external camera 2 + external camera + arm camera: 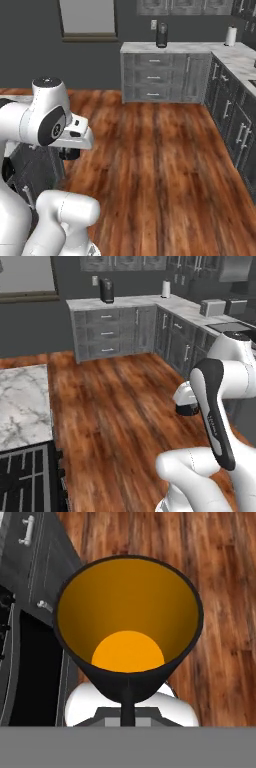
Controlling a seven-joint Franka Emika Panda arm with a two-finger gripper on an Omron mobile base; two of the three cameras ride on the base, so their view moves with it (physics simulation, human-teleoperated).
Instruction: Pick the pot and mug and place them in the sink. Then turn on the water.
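Note:
My gripper (128, 708) is shut on the handle of the mug (128, 632), a black cup whose orange inside faces the hand camera. In the left base view the mug (188, 409) hangs as a dark shape under the white hand, above the wooden floor. From the right base view the mug (70, 153) peeks out below the hand. The pot and the water are out of view.
A marble island counter (22, 403) with a black stove top (25, 481) lies at the left. Its dark oven front (35, 662) is beside the mug. Grey cabinets with a marble top (115, 303) run along the back and right walls. Open wooden floor (160, 165) lies between.

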